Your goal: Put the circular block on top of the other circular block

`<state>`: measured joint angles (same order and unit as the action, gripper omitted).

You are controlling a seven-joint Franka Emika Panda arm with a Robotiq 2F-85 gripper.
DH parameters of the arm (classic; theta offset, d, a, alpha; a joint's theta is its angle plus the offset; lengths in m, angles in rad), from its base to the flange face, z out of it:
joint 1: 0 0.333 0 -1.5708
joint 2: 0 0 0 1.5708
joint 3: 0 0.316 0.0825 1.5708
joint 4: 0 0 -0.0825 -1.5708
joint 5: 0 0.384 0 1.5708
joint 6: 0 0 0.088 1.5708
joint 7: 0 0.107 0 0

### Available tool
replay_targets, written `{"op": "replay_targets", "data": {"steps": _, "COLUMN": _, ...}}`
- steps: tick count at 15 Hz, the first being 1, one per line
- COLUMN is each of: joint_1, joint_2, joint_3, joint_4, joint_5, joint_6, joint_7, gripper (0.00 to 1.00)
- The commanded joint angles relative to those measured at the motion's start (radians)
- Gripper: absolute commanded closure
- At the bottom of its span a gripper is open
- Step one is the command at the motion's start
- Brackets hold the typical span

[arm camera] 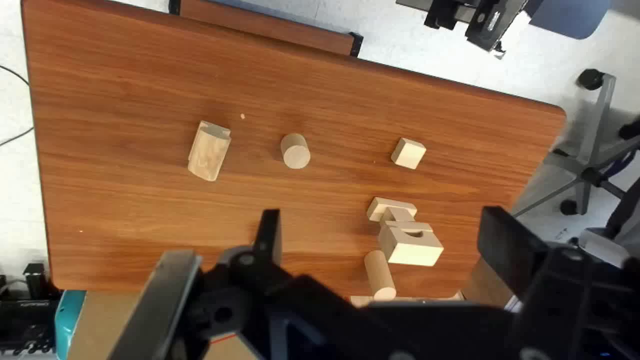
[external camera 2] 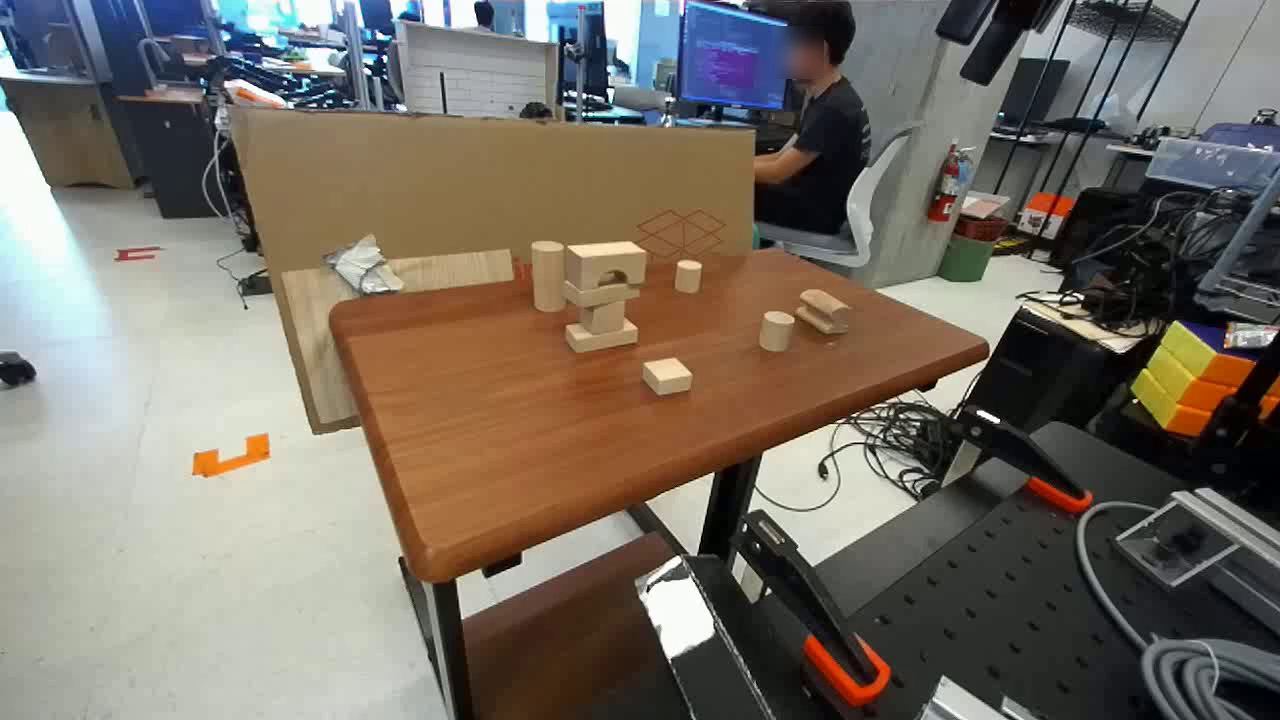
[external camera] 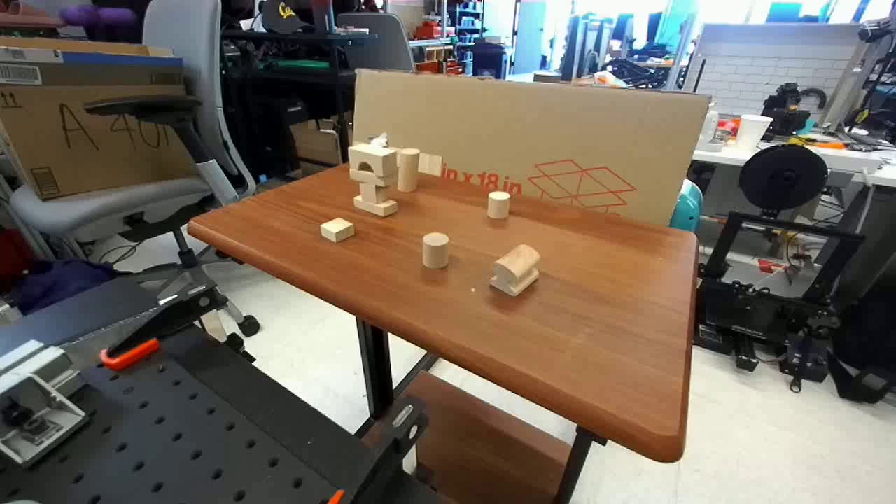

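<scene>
Two short upright cylinders of pale wood stand apart on the table; they look nearly alike, and I cannot tell which is the circular block and which the other circular block. The nearer cylinder [external camera: 435, 250] [external camera 2: 777, 332] also shows in the wrist view [arm camera: 295, 151]. The farther cylinder [external camera: 498, 205] [external camera 2: 688, 277] stands near the cardboard; in the wrist view it is almost wholly hidden behind a gripper finger. My gripper [arm camera: 382, 220] is open and empty, high above the table, with its fingers wide apart. Its dark fingers seem to show at the top of an exterior view [external camera 2: 1000, 35].
On the wooden table [external camera: 595, 336] are a stacked arch pile [external camera: 373, 178] with a tall cylinder [external camera: 409, 170] beside it, a small rectangular block [external camera: 337, 229], and a round-topped block [external camera: 516, 269] near the nearer cylinder. A cardboard sheet [external camera: 525, 133] stands along the far edge.
</scene>
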<state>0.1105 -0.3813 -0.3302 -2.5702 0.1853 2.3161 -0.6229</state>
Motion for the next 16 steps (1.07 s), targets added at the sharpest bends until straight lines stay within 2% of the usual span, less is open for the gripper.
{"op": "replay_targets", "data": {"steps": 1, "joint_1": -0.034, "joint_2": 0.004, "joint_3": 0.034, "joint_4": 0.001, "joint_5": 0.017, "joint_6": -0.004, "joint_7": -0.012, "gripper": 0.00}}
{"op": "replay_targets", "data": {"steps": 8, "joint_1": -0.032, "joint_2": 0.014, "joint_3": 0.036, "joint_4": 0.011, "joint_5": 0.016, "joint_6": -0.014, "joint_7": -0.007, "gripper": 0.00}}
{"op": "replay_targets", "data": {"steps": 16, "joint_1": -0.032, "joint_2": 0.234, "joint_3": 0.110, "joint_4": 0.163, "joint_5": 0.055, "joint_6": -0.006, "joint_7": 0.144, "gripper": 0.00}}
